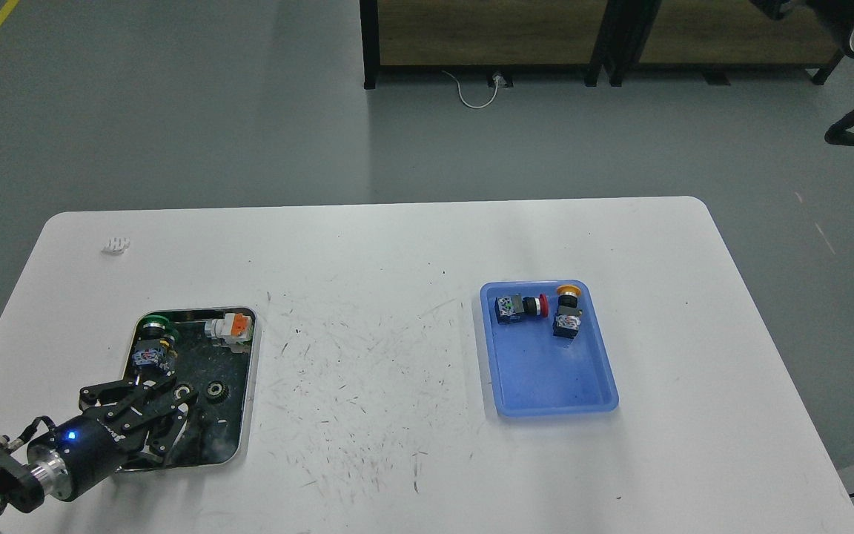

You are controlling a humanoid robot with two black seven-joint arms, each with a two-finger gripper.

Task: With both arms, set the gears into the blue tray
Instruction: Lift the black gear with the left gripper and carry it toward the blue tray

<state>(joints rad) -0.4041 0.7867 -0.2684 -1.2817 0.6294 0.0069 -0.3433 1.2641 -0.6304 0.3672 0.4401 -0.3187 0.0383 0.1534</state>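
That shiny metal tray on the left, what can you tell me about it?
The steel tray is a shallow rectangle with rounded corners, a bright rim and a dark, scuffed bottom. It lies flat near the table's front left. Inside are a green-capped switch, an orange-and-white switch and two small black gears. The left gripper reaches in over its near left corner.
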